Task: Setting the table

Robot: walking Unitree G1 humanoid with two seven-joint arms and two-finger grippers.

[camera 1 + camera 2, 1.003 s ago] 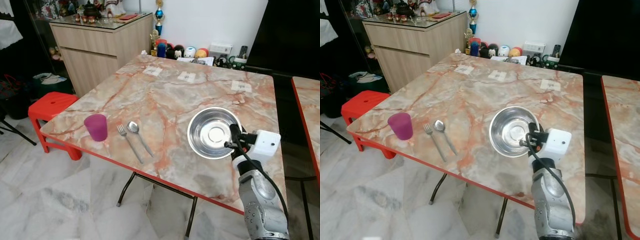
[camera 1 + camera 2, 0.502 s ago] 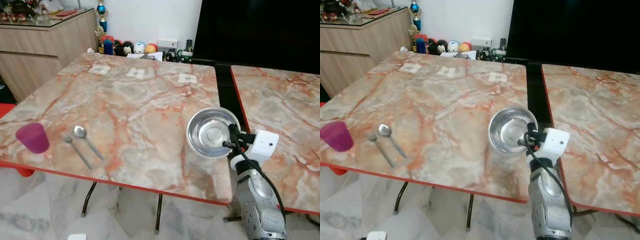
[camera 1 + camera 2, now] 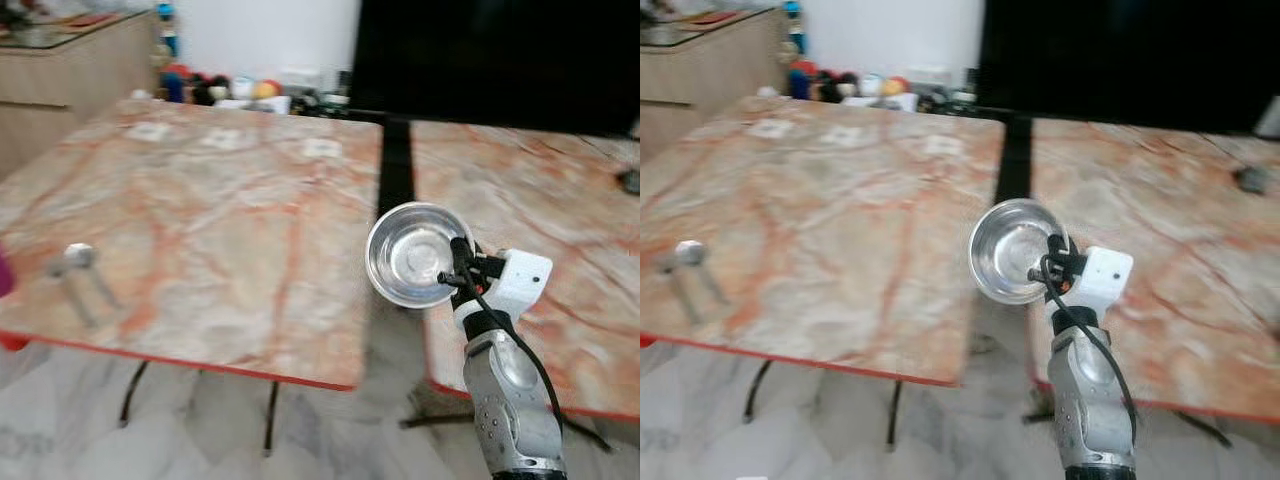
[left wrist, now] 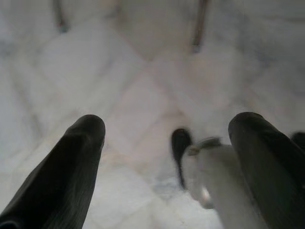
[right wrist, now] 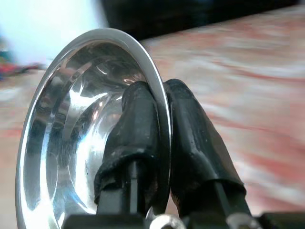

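**user1:** Right gripper (image 3: 456, 268) is pinching the bowl (image 3: 413, 254) by its rim, one finger inside and one outside. The bowl is tilted up on edge with its open face toward the head camera, carried in the air over the gap between the two tables. My guess is a rim pinch is the only hold two thin fingers can get on a wide steel bowl, and the tilt just follows from how the wrist sits.

**user2:** Agreed. Going big to small: left table (image 3: 200, 200) takes up most of the head view, the right table (image 3: 540, 200) sits just beside it with a dark gap between. Then the silver right arm (image 3: 508, 400), then the bowl. Smallest thing is the cutlery (image 3: 85, 275) near the left table's front edge, too blurred to sort fork from spoon. Looks like a place setting, so the bowl probably belongs somewhere on a table next.

**user1:** The wrist views add what the head view can't. The right wrist cam shows the fingers (image 5: 138, 124) pressed right against the rim, metal squeezed between them, so the grip looks firm.

**user2:** And the left gripper (image 4: 169, 138) hangs idle over the marble floor (image 4: 143, 86), fingers spread wide apart, nothing between them. Some pale blurry thing sits below it; can't tell what.
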